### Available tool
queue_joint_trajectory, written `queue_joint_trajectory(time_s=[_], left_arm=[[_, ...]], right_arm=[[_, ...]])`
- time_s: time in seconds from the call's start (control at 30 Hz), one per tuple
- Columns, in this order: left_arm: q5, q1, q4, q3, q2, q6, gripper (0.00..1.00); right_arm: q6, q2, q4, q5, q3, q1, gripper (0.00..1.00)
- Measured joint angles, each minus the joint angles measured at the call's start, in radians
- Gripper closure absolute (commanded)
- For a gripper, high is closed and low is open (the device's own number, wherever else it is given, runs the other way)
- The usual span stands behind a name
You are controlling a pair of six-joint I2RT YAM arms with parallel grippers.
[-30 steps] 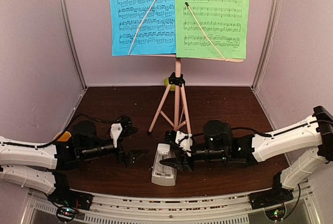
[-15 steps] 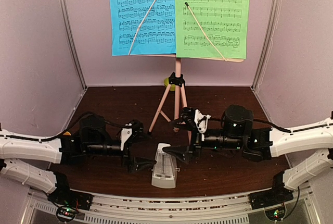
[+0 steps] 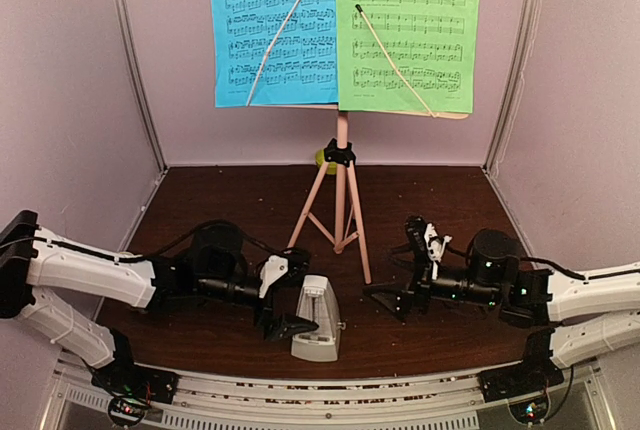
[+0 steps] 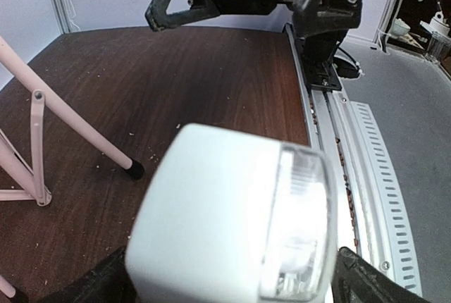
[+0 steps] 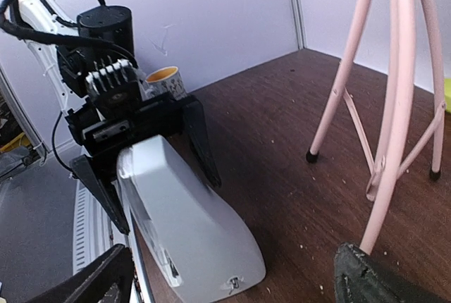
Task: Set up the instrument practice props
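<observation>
top: overhead, facing stand [image 3: 342, 130] | wrists: low, close, both on metronome [image 4: 211, 218]

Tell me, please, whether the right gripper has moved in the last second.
Yes: the right gripper drew back rightward from the metronome, past the music stand's right foot.

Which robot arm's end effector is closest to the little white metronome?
The left end effector: its open fingers sit on either side of the metronome, while the right end effector stands open and apart from it, off to its right.
</observation>
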Motion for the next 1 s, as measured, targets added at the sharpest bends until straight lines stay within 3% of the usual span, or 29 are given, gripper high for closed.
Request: queue_joint_trajectory(time_s=[0.47,0.77,1.0], left_arm=[[0.103,0.001,0.184,0.022,0.179,0.032,0.13],[0.172,0.001,0.312,0.021,0.248,0.040,0.46],[0.145,0.001,0.167,0.005,0.127,0.085,0.57]], right_arm=[[0.082,0.059,0.071,0.007,-0.117,-0.018,0.08],[0.096,0.079,0.113,-0.016,-0.117,-0.018,0.12],[0.120,0.128,0.127,-0.016,-0.117,-0.018,0.30]])
